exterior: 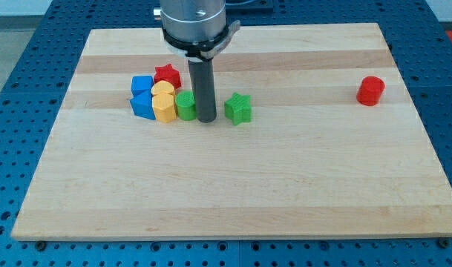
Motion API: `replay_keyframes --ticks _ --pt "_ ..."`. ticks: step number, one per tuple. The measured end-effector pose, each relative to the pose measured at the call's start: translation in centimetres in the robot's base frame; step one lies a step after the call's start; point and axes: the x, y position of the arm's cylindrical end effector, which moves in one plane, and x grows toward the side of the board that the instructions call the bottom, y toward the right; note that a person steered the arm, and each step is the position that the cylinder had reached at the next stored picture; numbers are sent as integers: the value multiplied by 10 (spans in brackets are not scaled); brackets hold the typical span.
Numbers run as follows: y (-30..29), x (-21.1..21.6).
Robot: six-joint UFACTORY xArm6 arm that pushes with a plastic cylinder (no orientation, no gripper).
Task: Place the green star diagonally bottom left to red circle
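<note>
On the wooden board, the red star, two blue blocks and two yellow blocks cluster touching, left of the green cylinder.

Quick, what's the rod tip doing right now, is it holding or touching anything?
My tip: no hand, holds nothing; it sits between the green block at the view's left and the green star at the right; contact cannot be told.

My tip rests on the bench between the green block and green star; red circle well apart, right.
</note>
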Motion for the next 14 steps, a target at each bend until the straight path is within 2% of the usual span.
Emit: replay_keyframes --ticks 3,6,7,8,9,11,12,13,14 --pt "0 -24" --pt "69 -24" --pt "78 -10" --pt "45 -10" --pt "46 1" --pt "118 2" --pt "94 7" --pt "82 34" --pt "114 38"
